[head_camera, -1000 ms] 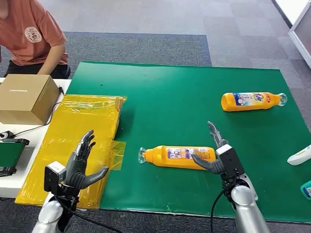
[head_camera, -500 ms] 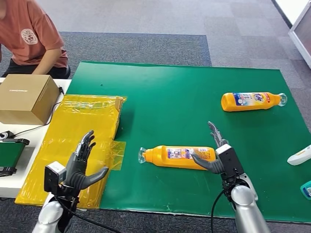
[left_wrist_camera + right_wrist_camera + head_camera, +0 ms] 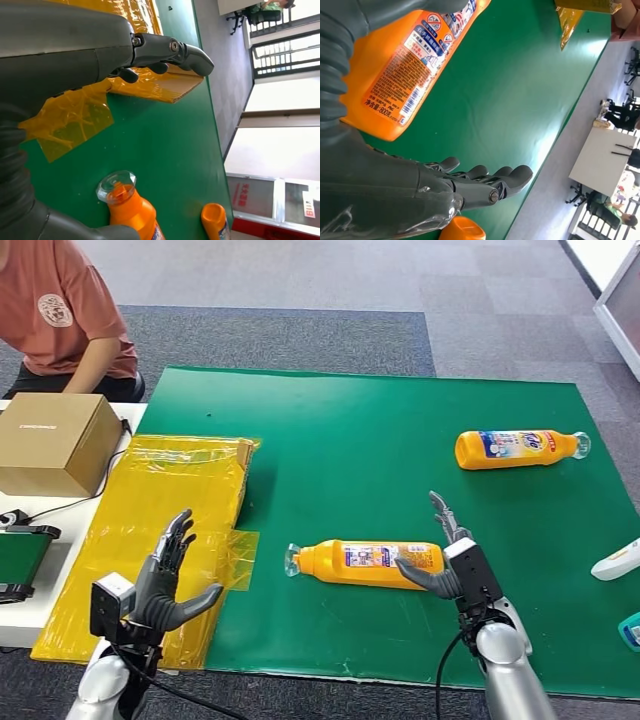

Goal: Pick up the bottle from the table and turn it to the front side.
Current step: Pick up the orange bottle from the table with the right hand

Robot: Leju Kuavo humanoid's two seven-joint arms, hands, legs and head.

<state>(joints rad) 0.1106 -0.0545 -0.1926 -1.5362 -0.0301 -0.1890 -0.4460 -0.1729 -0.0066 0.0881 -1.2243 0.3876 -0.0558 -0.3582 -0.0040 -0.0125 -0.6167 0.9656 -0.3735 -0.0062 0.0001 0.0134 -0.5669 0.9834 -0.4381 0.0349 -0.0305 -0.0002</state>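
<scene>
Orange bottle [image 3: 366, 563] lies flat on the green mat [image 3: 362, 440], near the front edge, clear cap pointing to 9 o'clock, barcode and small print facing up. So the front side is not yet shown, by my reading. The right hand [image 3: 445, 555] sits at the bottle's base end, fingers apart, thumb above the label, fingers reaching past the far side; nothing is gripped and the bottle is not lifted. The left hand [image 3: 167, 575] hovers with fingers spread and holds nothing, at 9 o'clock of the cap, over yellow plastic sheeting [image 3: 162, 530]. Left to do: close, lift, roll to the front label.

A second bottle [image 3: 521, 448] lies at 1 o'clock, well apart. A cardboard box [image 3: 53, 440] stands on a white side table at 10 o'clock, a person in an orange shirt [image 3: 64, 315] behind it. Grey carpet floor beyond.
</scene>
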